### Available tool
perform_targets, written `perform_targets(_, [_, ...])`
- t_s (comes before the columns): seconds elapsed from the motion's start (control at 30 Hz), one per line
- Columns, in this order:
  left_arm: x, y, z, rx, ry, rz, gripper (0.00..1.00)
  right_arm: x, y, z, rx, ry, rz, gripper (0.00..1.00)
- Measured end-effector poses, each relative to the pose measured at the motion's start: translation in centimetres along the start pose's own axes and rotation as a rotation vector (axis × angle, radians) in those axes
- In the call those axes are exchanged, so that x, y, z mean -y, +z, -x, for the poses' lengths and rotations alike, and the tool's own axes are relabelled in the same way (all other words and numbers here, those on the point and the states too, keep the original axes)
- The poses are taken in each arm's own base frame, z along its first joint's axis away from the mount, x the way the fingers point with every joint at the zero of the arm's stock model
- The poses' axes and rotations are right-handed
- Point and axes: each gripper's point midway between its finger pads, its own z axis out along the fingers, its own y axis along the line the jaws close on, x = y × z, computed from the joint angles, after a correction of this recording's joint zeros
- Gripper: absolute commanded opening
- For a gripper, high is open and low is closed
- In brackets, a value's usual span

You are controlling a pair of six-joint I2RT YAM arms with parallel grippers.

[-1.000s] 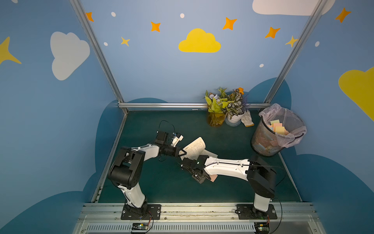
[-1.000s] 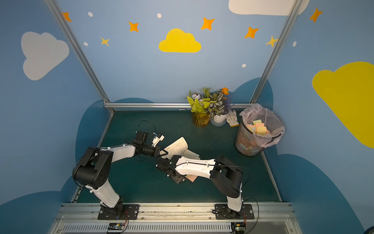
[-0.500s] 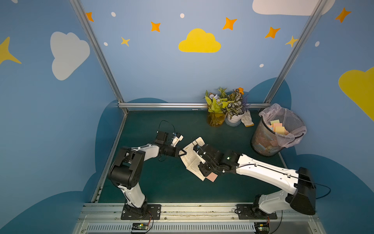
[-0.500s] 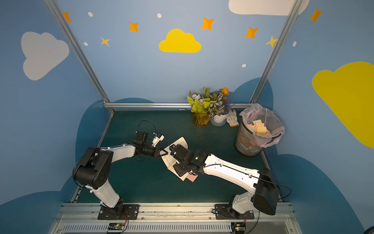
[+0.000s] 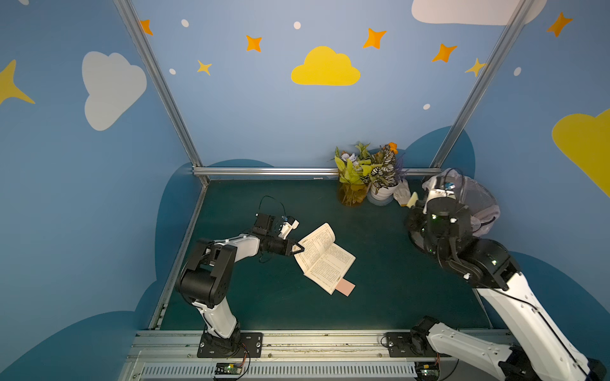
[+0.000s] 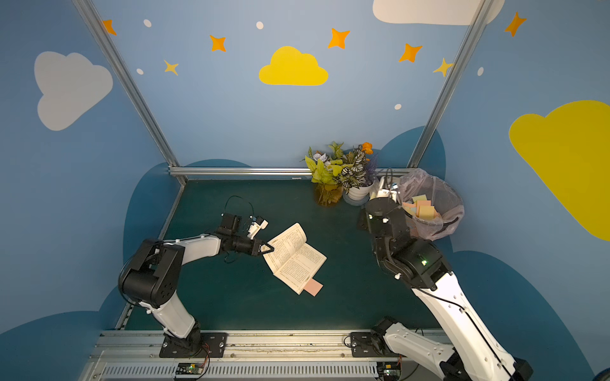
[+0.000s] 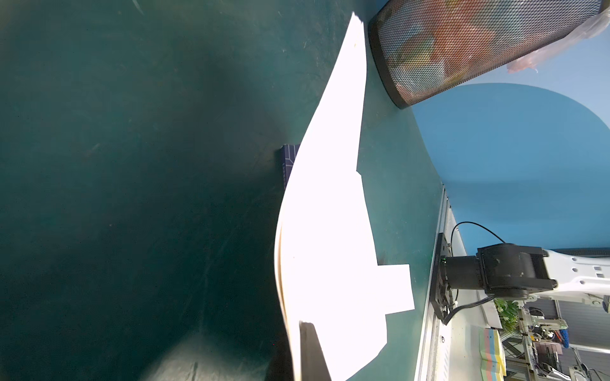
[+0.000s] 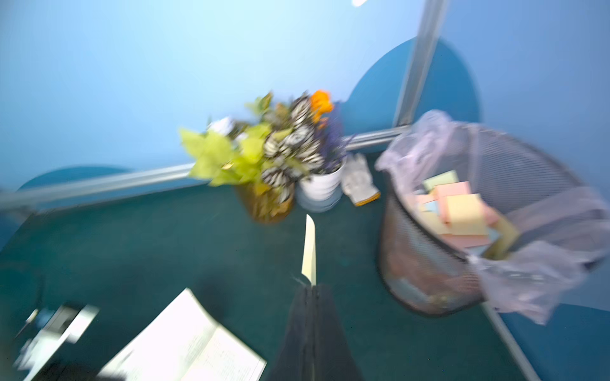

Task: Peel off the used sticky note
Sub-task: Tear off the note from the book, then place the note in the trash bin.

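Swinging from book [image 5: 325,260] toward bin [image 8: 419,264], right tool [image 8: 312,287] pinching yellow note [image 8: 309,250]; left tool [image 5: 299,248] clamping book.

At the back of my dark green tabletop [image 5: 251,306] I see a leafy yellow-green plant in a brown glass jar [image 5: 351,189]. A stripy plant in a round white pot [image 5: 383,193] stands just beside it. A white cloth glove [image 8: 359,181] lies next to that pot.

Pale yellow sticky note [image 8: 309,254], pink note [image 5: 345,286], white book [image 5: 325,260]
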Motion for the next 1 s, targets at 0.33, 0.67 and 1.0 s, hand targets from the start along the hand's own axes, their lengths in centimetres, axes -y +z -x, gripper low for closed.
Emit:
perform_targets(0.33, [0.0, 0.0, 0.0, 0.0, 0.0, 0.003, 0.03, 12.8, 10.4, 0.1, -0.16, 0.008, -0.515, 0.11])
perform_targets(0.67, [-0.1, 0.0, 0.0, 0.0, 0.0, 0.003, 0.03, 12.7, 17.2, -0.8, -0.313, 0.059, -0.398, 0.98])
perform_targets(1.0, [-0.1, 0.0, 0.0, 0.0, 0.0, 0.003, 0.03, 8.6, 13.6, 1.8, -0.281, 0.15, -0.162, 0.95])
